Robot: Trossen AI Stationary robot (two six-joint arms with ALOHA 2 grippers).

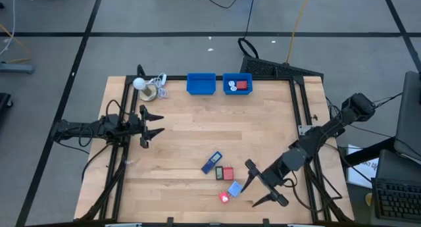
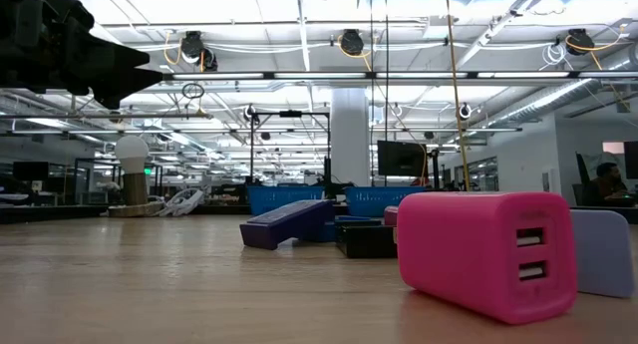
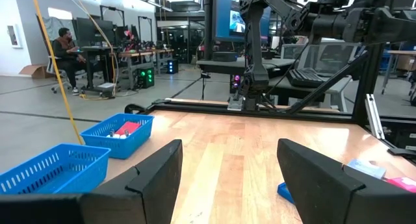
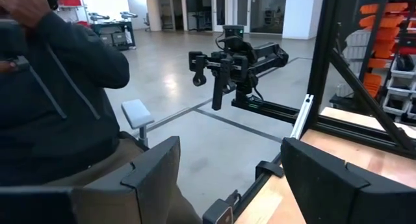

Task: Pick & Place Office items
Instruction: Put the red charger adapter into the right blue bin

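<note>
right claw (image 1: 258, 183): fingers apart, nothing between them, hovering over the near right part of the worktop (image 1: 197, 135). its wrist view looks off the worktop's edge toward a seated person (image 4: 58, 100) and the floor, so the claw faces away from the pieces.

just beside the right claw, on its inboard side: light blue block (image 1: 233, 189) and a red block (image 1: 224, 197), the closest two. a little further inboard: a second red block (image 1: 228, 173), a dark piece (image 1: 220, 172) touching or nearly touching it, and a dark blue rectangle (image 1: 211, 162), long axis running diagonally, away from the claw and toward the bins.

well beyond the claw, at the far edge: two blue bins (image 1: 201, 83); the right bin (image 1: 237, 84) already holds a red piece and a white bit.

left claw (image 1: 150, 126): fingers apart, empty, waiting at the left edge, well apart from the cluster.

judgement: the right arm is much the nearer; the coming move calls for turning its claw back inboard over the light blue block.
</note>
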